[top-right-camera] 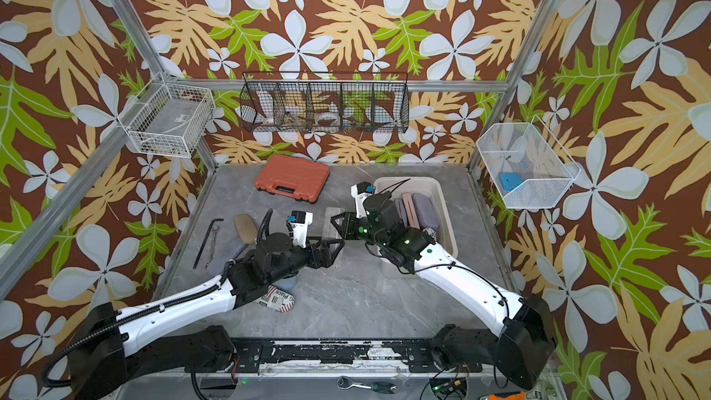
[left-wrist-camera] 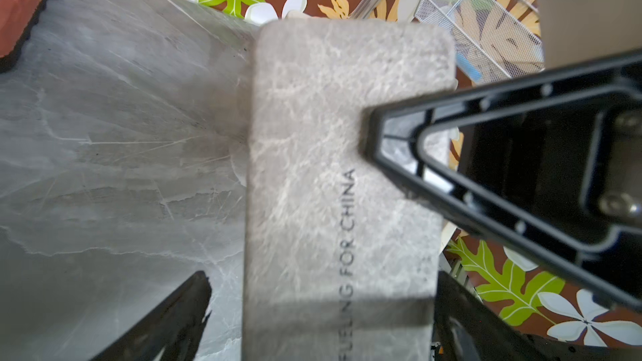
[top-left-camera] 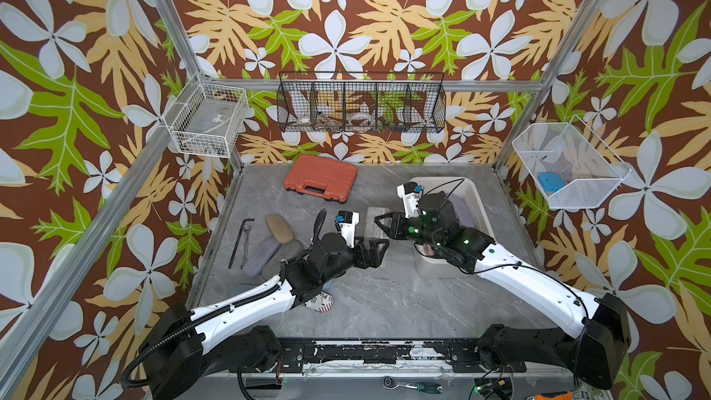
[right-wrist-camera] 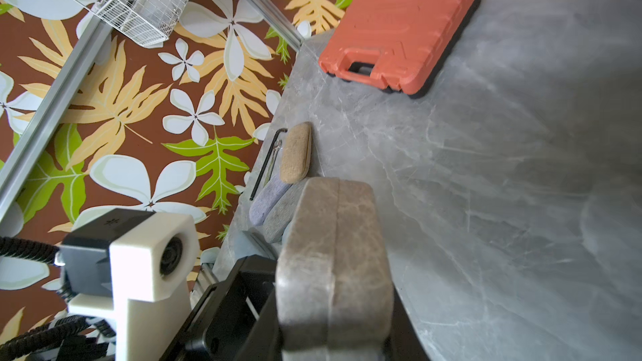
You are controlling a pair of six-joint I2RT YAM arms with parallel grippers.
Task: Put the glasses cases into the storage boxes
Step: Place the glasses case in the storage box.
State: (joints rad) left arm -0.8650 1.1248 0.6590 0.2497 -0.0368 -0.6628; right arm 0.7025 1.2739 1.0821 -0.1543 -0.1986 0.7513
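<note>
Mid-frame in top view: right gripper [top-left-camera: 380, 222] clenched on marbled grey case [top-left-camera: 379, 211]; left gripper [left-wrist-camera: 321, 277] jaws spread, case between them

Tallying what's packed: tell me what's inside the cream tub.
Visible in the cream tub: grey case, pink case, lavender case, side by side. The right arm hides its near half.

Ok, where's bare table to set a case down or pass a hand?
Biggest bare patch: near middle of the table, between the printed case, the tub and the front rail. Narrower gap between the orange toolcase and the tub. Crowded: left edge, where cases bunch up.
</note>
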